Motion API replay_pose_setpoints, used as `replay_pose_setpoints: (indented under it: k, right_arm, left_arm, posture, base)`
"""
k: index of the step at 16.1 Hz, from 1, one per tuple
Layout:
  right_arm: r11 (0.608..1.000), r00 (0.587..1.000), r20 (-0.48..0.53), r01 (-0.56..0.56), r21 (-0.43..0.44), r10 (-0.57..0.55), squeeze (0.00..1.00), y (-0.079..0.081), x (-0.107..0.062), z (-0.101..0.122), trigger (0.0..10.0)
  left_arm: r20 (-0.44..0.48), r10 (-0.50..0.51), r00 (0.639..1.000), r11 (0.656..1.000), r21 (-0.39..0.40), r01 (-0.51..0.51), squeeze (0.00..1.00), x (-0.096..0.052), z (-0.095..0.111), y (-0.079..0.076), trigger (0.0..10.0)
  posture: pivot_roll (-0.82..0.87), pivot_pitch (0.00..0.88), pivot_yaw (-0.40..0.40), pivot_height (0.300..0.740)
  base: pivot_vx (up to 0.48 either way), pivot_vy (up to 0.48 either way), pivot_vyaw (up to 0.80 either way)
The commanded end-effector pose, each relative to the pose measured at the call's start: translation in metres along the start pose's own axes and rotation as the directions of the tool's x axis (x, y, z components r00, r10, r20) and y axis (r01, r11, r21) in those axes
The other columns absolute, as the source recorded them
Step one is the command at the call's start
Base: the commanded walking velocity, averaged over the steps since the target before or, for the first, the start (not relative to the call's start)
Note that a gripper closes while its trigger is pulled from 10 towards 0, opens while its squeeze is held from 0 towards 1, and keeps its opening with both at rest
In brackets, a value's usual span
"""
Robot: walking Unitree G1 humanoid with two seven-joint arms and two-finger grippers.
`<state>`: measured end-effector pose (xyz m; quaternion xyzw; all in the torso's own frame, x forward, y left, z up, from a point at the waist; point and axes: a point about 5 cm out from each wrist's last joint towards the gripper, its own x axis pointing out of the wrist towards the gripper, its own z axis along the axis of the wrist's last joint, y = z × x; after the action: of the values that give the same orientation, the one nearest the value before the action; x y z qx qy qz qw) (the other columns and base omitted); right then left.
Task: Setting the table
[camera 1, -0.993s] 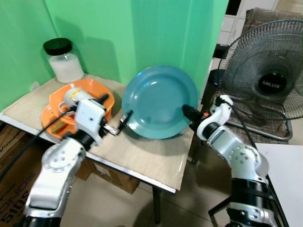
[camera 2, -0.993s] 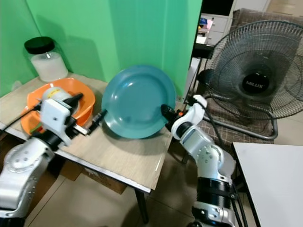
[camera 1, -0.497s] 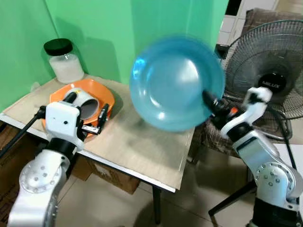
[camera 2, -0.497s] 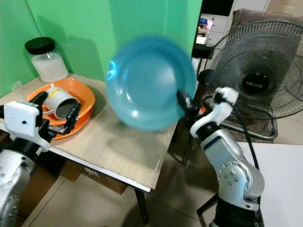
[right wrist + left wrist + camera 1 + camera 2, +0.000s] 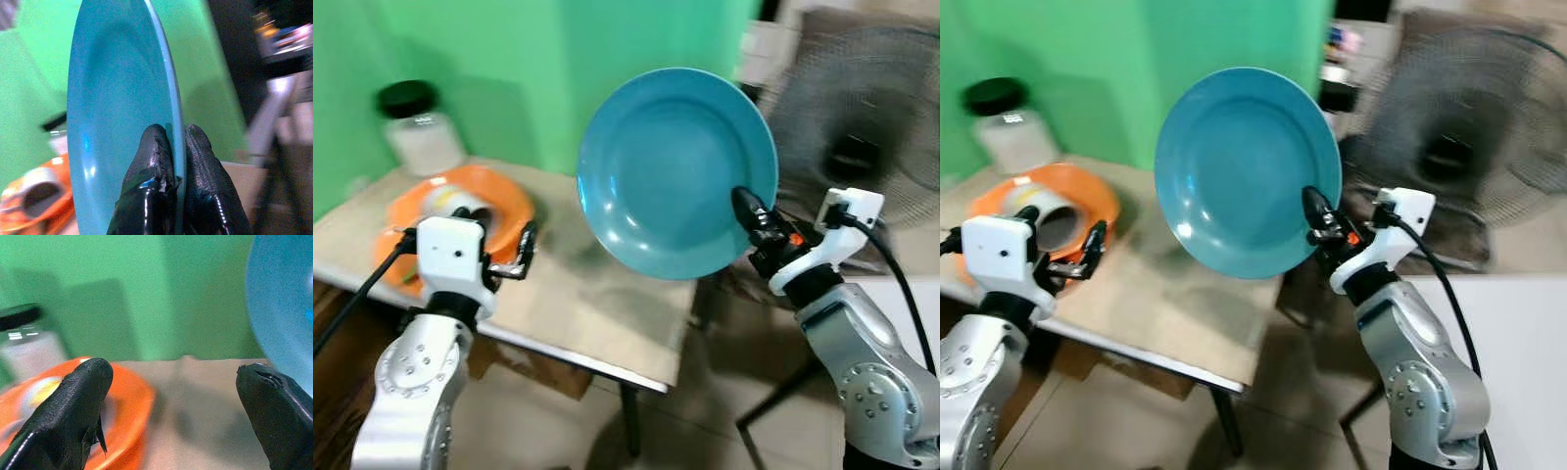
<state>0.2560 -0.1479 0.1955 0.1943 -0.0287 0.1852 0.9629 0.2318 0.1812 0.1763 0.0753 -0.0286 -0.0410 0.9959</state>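
Round teal plate [image 5: 675,171] now lifted off wooden table [image 5: 607,308], left gripper [image 5: 509,257] pulled back
R gripper [image 5: 172,147] pinches plate rim, plate upright in air; L fingers spread, empty, by orange bowl [image 5: 499,196]

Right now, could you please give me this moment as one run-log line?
right gripper: shut on blue plate, held upright above table | left gripper: open near orange bowl
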Motion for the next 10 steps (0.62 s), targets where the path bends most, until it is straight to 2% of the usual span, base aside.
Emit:
replay_pose_setpoints:
  k: [1,2,4,10]
  right_arm:
    - [0.999,0.998,0.058,-0.017,-0.05,0.02,0.0,0.008,0.001,0.01,10.0]
    - [0.996,0.998,0.056,-0.004,-0.09,0.009,0.0,0.013,0.006,0.008,10.0]
    - [0.99,0.998,0.056,-0.002,-0.142,0.011,0.0,0.016,0.007,0.009,10.0]
    - [0.981,0.995,0.1,0.032,-0.19,-0.013,0.0,0.015,0.009,0.017,10.0]
  left_arm:
    - [-0.016,-0.002,1.0,1.0,-0.005,0.002,0.0,-0.001,-0.002,-0.002,10.0]
    - [-0.025,-0.012,1.0,1.0,-0.01,0.012,0.0,-0.003,-0.004,-0.007,10.0]
    - [-0.016,0.021,1.0,0.997,-0.069,-0.022,0.0,0.0,-0.002,-0.009,10.0]
    - [-0.02,0.013,1.0,0.993,-0.113,-0.015,0.0,0.007,-0.004,-0.014,10.0]
  posture:
    - [-0.01,0.0,0.047,0.74]
    - [-0.01,0.0,0.044,0.74]
    - [-0.02,0.0,0.036,0.74]
    - [-0.05,0.0,0.059,0.74]
  base:
    - [0.0,0.0,-0.79]
    - [0.0,0.0,-0.79]
    - [0.0,0.0,-0.79]
    - [0.0,0.0,-0.79]
